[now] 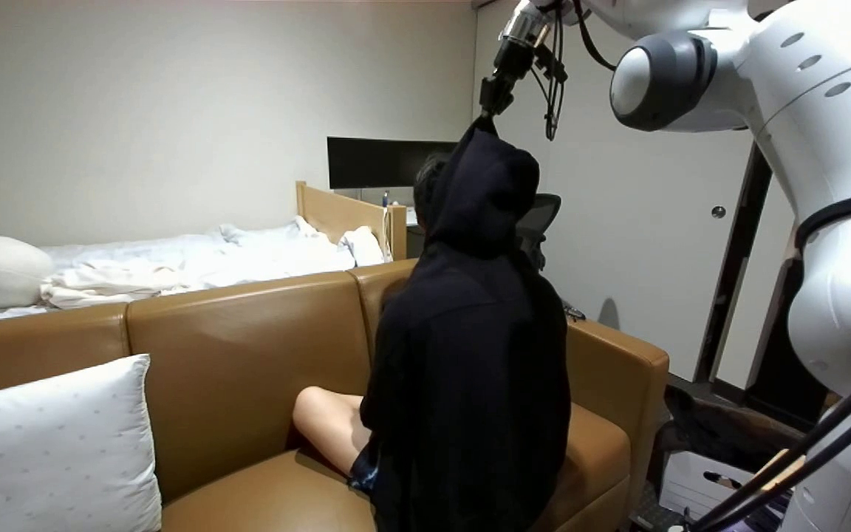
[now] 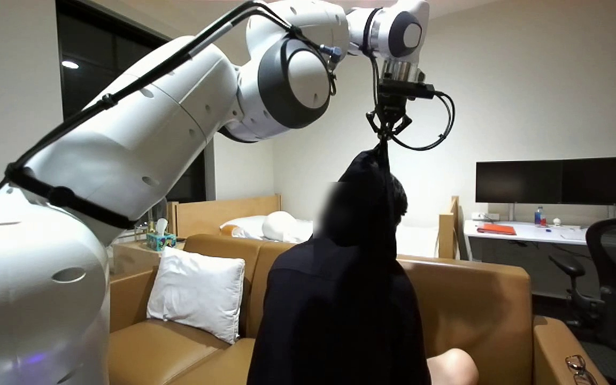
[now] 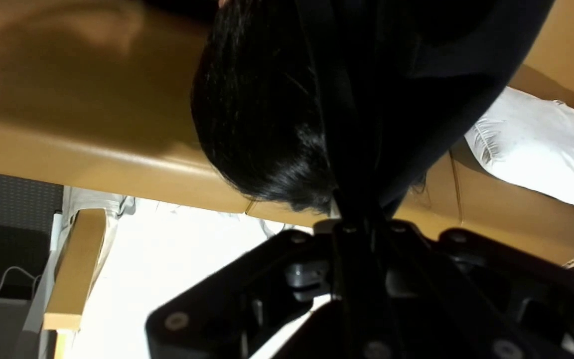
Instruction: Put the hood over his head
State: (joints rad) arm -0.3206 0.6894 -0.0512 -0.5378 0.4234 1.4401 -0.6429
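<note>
The hood [image 1: 486, 185] looks matt cloth, the sofa [image 1: 248, 355] smooth, glossy leather.

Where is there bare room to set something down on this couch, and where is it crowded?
The couch seat has a bare stretch bordered by the white pillow, the backrest and the bent leg. The armrest shows some bare top beside the glasses. Crowded: the peak of the hood, gripped by the pincer, with cables hanging alongside.

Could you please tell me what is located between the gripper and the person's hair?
The gathered peak of the black hood lies there, pinched by the gripper above the person's hair; both exterior views show this.
</note>
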